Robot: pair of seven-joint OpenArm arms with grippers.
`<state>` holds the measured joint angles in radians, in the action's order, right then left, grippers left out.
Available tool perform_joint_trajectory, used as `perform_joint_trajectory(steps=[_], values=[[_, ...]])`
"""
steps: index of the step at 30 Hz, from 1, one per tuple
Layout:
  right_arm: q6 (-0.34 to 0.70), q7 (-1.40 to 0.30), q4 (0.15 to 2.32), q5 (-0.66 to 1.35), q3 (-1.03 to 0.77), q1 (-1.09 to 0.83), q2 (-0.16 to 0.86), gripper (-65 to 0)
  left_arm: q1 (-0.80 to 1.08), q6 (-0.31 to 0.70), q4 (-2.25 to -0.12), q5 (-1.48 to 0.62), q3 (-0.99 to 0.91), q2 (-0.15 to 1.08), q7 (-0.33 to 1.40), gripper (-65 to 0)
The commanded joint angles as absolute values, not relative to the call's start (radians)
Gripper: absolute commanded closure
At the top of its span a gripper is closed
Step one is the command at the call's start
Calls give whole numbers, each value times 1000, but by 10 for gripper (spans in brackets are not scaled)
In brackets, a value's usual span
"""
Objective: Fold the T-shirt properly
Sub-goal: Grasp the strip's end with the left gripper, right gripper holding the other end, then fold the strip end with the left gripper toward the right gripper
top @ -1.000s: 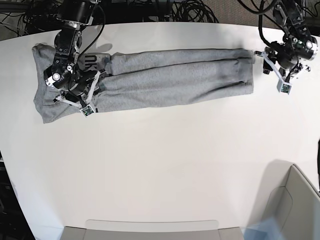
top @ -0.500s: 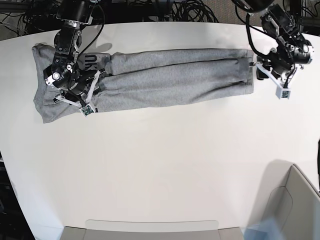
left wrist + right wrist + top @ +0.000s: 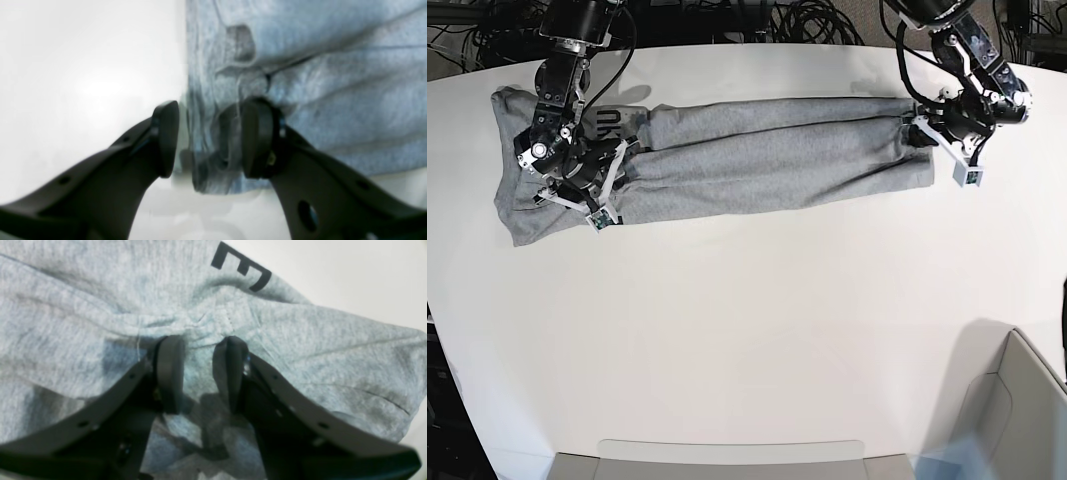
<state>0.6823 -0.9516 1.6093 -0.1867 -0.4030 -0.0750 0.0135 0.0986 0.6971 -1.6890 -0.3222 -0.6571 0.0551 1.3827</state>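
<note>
**Both hands at the ends of the rolled T-shirt**

The T-shirt (image 3: 757, 160) lies across the far part of the white table (image 3: 757, 330), bunched lengthwise into a long grey band. One end spreads wider and looser; the other ends in a fairly straight edge.

The right hand (image 3: 198, 373) is pressed down on the wide end. Its fingers (image 3: 170, 373) stand a little apart, with a raised ridge of cloth between them, a stitched seam running over it. Whether the ridge is truly pinched or only straddled, I cannot tell. Black block lettering (image 3: 242, 268) shows on the cloth just beyond the fingers, near the table's bare surface.

The left hand (image 3: 208, 140) is at the straight end of the T-shirt. Its fingers (image 3: 166, 140) are apart: one sits over the bare table just off the cloth, the other rests on the grey fabric, and the folded edge stands between them. The cloth there is not clamped.

In the base view, dark cables (image 3: 807, 20) lie behind the table.
</note>
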Motion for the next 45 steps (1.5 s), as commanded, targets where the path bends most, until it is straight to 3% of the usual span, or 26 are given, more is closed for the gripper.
perform_joint_trajectory(steps=[1,12,19,22,31,38,45], values=[[698,-1043,1600,-239,-404,-96,21,-220,96,698,-1684,-320,-654,61,1385,-355],[698,-1043,1600,-239,-404,-96,41,-220,97,698,-1653,-326,-562,35,1395,-339],[698,-1043,1600,-239,-404,-96,41,-220,122,698,-1650,-320,-476,30,1395,-157],[698,-1043,1600,-239,-406,-97,42,-220,122,698,-1647,-320,-498,45,1395,0],[698,-1043,1612,-229,-407,-93,44,-220,117,698,-1610,-320,-670,134,1396,0],[698,-1047,1817,-84,-409,-101,24,-220,36,698,-1610,-320,-736,245,1396,0],[698,-1044,1920,-15,-564,-97,-16,-220,2,698,-1613,-318,-730,306,1396,0]])
